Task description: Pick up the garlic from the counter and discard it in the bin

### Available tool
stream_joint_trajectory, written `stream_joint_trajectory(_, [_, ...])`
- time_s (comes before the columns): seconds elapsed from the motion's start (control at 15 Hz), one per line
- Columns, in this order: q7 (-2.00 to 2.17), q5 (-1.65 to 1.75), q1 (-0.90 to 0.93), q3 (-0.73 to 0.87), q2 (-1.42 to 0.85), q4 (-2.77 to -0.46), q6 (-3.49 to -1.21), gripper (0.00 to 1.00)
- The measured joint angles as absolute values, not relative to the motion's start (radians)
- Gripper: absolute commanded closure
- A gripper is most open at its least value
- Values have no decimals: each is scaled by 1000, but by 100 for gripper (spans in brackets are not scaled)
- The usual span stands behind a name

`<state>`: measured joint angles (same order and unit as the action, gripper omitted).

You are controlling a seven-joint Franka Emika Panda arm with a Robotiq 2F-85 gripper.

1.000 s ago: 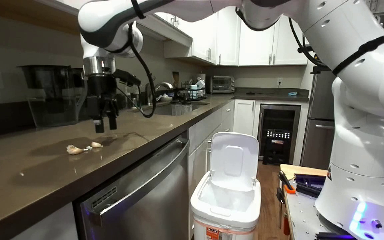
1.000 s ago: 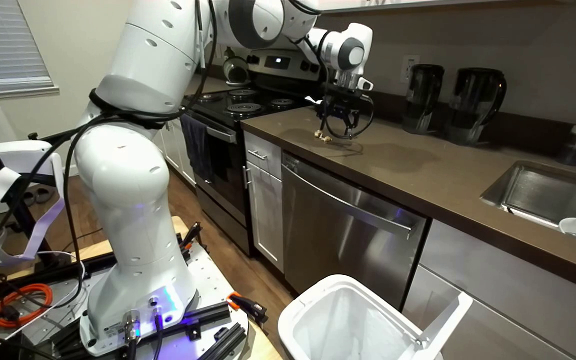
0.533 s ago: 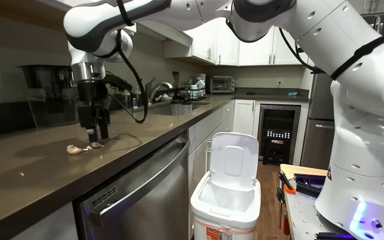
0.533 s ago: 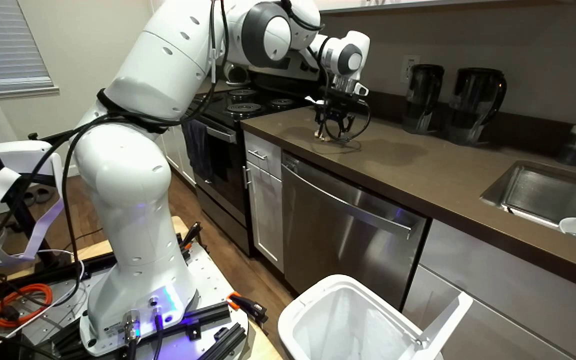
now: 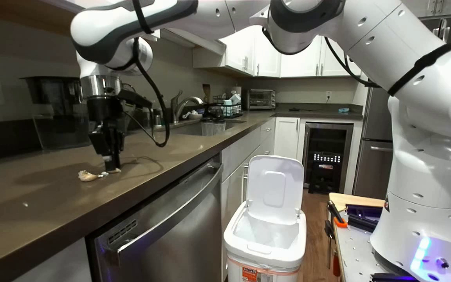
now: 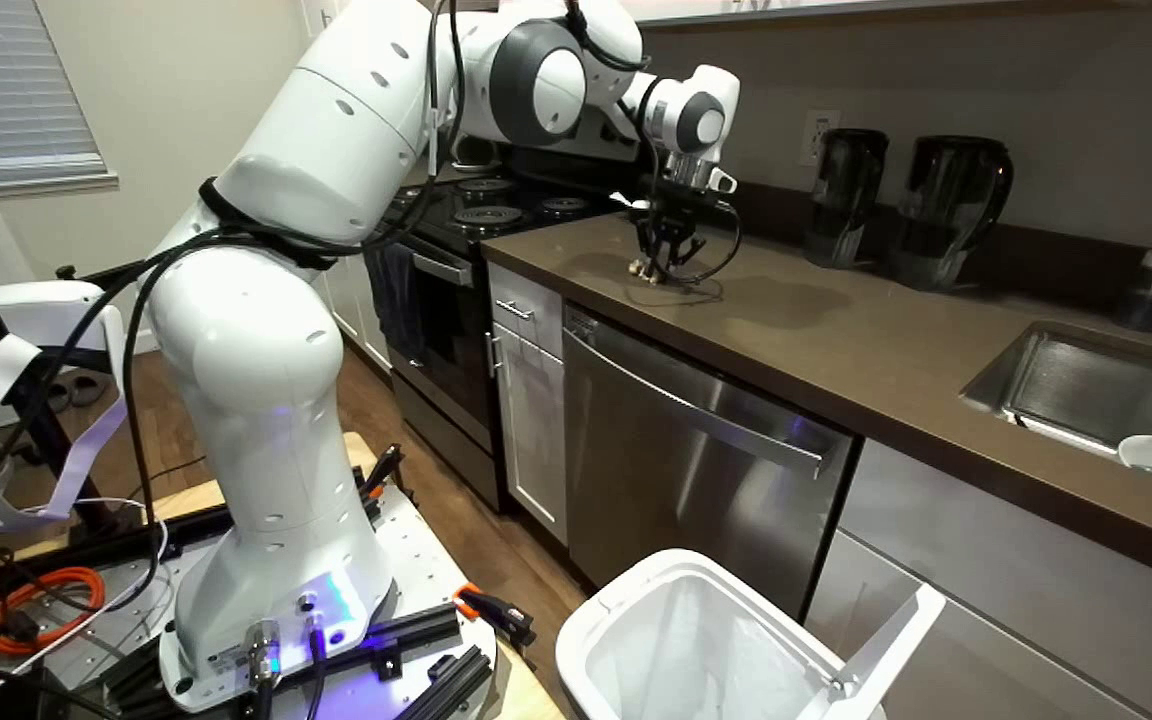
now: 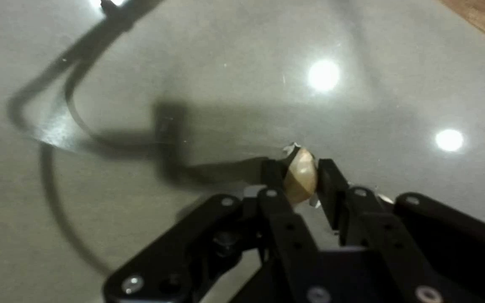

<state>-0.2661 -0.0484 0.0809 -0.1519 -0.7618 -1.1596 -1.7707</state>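
1. Apparently, the black two-fingered gripper (image 7: 296, 168) is clenched on a small, smooth, cream-tan garlic clove (image 7: 302, 174); in the wrist view the clove fills the gap between the fingertips (image 7: 330, 176).
2. The clove sits down at counter level, so the step in hand looks like firming the pinch. A tapered clove could squirt out under hard pressure: settle the squeeze, then lift slowly and straight.
3. Just left of the gripper in an exterior view lie a white papery scrap (image 5: 103, 174) and a larger, lumpy, cream-brown garlic piece (image 5: 87, 176). A vertical lift should avoid dragging either; both probably need picks of their own.
4. Everything here rests on the glossy brown stone counter (image 5: 49, 196); the carry should clear its near edge.
5. Lower and well to the right stands the white plastic bin (image 5: 266, 256). Best to let go over the middle of its mouth, away from the raised white rectangular lid (image 5: 275, 188).
6. Only the wrist view shows the grasp plainly; in an exterior view the fingers (image 5: 112, 164) overlap and mask the gap.
7. An exterior view alone shows the black coil-burner stove (image 6: 451, 325), far left, and the lid edge-on (image 6: 886, 645).
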Motion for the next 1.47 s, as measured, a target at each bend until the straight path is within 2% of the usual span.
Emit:
stream_joint_trajectory(0.07, [-266,-48,84,-152,-762,-1157,-1769,68])
stream_joint_trajectory(0.13, [-266,-48,87,-152,-763,-1157,-1769,85])
stream_joint_trajectory(0.4, [-266,-43,98,-146,-766,-1155,-1768,97])
stream_joint_trajectory(0.53, [-264,-38,105,-138,-766,-1153,-1767,93])
stream_joint_trajectory(1.07, [-241,-6,109,-92,-714,-1174,-1720,93])
stream_joint_trajectory(1.47, [-204,-5,87,-48,-562,-1355,-1735,93])
